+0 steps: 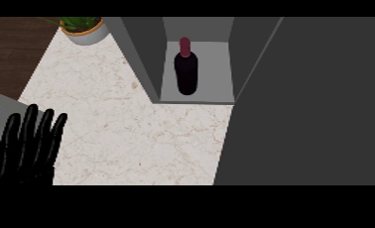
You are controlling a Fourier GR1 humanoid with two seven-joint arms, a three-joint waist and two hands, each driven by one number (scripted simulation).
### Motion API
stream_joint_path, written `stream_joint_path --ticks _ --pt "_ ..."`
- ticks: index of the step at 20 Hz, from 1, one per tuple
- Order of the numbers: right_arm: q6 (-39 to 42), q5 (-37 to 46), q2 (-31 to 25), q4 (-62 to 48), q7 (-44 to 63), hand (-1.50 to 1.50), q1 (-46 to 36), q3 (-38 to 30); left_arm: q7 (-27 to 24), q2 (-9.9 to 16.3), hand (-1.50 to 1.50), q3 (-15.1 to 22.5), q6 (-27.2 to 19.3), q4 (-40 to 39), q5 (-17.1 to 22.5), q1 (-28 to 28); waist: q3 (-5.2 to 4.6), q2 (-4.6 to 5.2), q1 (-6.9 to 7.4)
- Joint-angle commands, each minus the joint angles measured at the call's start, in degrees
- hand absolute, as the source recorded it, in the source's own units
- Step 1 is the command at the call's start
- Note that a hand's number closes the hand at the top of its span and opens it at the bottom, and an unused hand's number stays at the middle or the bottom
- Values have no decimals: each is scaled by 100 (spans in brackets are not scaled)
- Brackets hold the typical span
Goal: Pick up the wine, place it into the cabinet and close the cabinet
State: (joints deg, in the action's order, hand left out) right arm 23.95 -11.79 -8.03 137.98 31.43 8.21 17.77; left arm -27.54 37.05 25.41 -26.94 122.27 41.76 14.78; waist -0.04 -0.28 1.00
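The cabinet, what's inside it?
A dark wine bottle with a red top stands inside the open cabinet. Nothing else shows in there, but the big grey door hides whatever lies further right.

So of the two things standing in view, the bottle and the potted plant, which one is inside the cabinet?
The wine bottle: it stands upright inside the open cabinet. The potted plant sits outside, on the counter's far left corner.

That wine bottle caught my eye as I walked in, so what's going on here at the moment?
The wine bottle stands upright inside the open cabinet on the marble counter, with nothing holding it. The cabinet's door is swung open, so closing it is the step left. The left hand rests open at the lower left edge, fingers up. The right hand is out of view. A potted plant sits in the far left corner.
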Motion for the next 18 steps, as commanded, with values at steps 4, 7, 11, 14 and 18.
stream_joint_path --ticks 4,7,11,14,18 --pt "-624 856 650 438 735 150 -211 1668 -133 429 -150 -1130 783 477 604 1121 -4 -7 -20" --pt "-1102 1362 787 103 702 150 -728 2130 -448 564 -150 -1589 1571 139 760 1650 -10 -11 22" --pt "-2134 1976 796 -287 993 150 -1622 2988 -530 636 -150 -2153 2077 86 1050 1936 -17 -20 75" --pt "-2652 2151 799 -736 949 150 -2463 3040 -390 667 -150 -2444 2460 -200 1225 1921 -13 3 43" --pt "-3262 2152 793 -1482 928 150 -3379 2912 -370 824 -150 -3057 2947 -259 1407 2177 -13 8 115"
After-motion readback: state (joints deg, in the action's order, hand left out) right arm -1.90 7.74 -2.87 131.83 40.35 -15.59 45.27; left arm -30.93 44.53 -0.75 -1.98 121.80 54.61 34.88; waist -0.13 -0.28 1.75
